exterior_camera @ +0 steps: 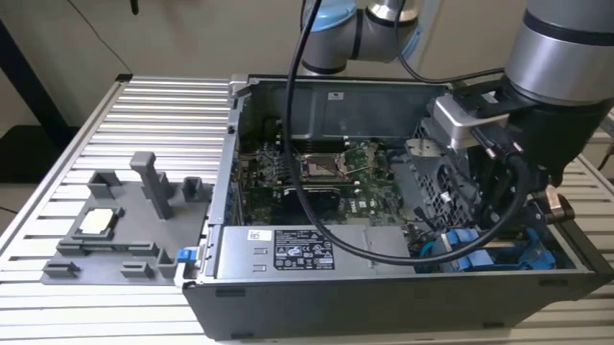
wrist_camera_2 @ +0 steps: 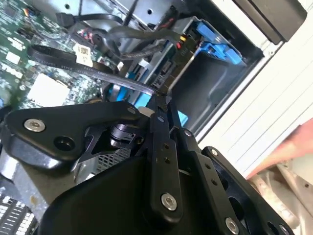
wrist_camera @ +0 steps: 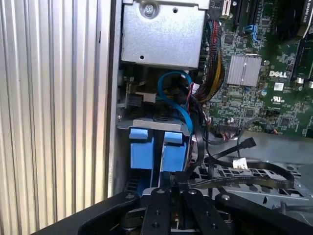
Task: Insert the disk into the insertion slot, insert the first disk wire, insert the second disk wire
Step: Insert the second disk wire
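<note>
The gripper (wrist_camera_2: 157, 95) is seen lowered into the open computer case (exterior_camera: 287, 302) at about four o'clock in the exterior view, its jaws apparently clenched on a flat black wire (wrist_camera_2: 63, 61), though contact is partly hidden. Just beyond, blue-carriered drives (wrist_camera: 156, 149) are seated in the grey drive cage (wrist_camera: 151, 125). Farther off lies the motherboard (wrist_camera: 254, 73).
</note>
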